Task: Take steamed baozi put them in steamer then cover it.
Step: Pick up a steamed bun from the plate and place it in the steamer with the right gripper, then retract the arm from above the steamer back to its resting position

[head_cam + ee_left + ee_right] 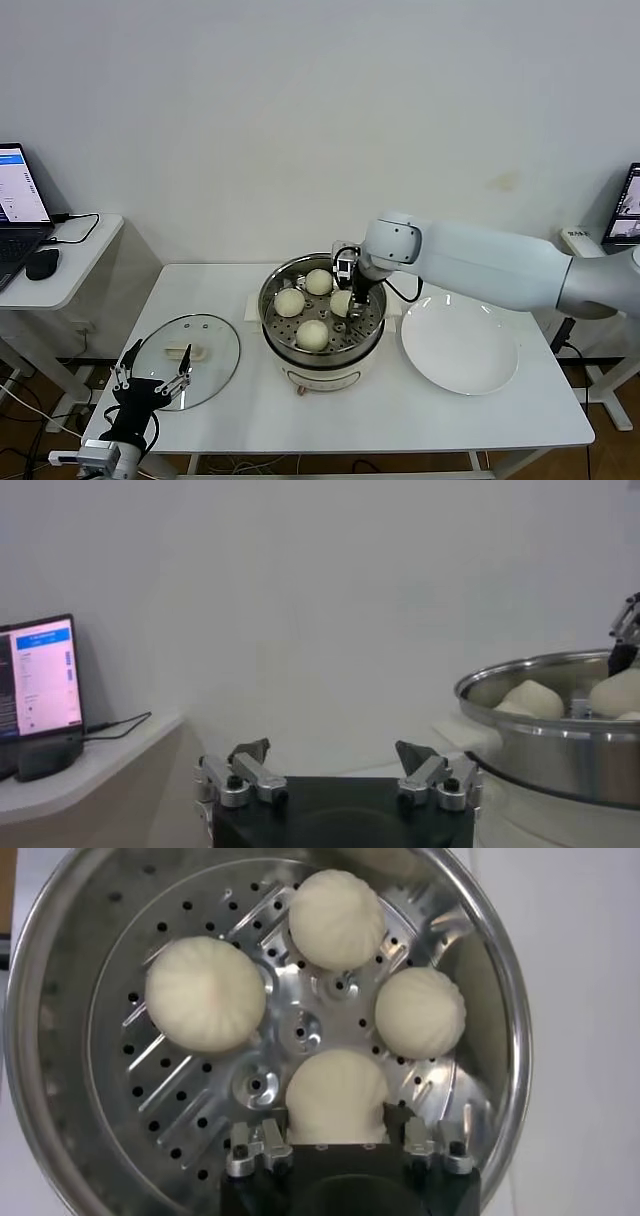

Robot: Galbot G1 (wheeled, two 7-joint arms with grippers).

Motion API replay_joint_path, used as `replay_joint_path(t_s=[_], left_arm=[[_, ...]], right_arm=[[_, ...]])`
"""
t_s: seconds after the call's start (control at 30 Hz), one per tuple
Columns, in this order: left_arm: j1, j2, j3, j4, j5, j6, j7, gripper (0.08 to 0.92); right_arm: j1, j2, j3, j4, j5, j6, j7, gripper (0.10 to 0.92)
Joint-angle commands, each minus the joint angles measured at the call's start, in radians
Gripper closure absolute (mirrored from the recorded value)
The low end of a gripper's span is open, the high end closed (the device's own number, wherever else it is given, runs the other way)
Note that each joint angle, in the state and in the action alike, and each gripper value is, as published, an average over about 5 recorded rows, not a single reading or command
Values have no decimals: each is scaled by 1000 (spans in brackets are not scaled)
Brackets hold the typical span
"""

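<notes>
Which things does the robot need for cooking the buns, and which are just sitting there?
For the job:
- four buns
- steamer
- glass lid
- right gripper

Just sitting there:
- white plate
- laptop
- mouse
- left gripper, parked by the lid

four baozi [206,993]; one steamer [272,296]; one cover [212,345]

I can't read any text from here. The laptop screen [40,680] on the side desk [90,765] shows lines of writing, but they are too small to make out.
</notes>
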Motion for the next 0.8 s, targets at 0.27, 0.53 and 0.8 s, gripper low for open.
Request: replay_joint_path(t_s=[0.27,0.53,0.8], left_arm=[[-5,5,2,-6,-2,2,0,177],[-11,8,5,-6,-4,10,-4,177],[-9,-5,15,-14,1,15,-11,177]], right_arm=[[44,-202,109,169,26,1,-6,203],[-235,-497,373,416,203,136,456,203],[-1034,-626,1056,544,57,501,660,202]])
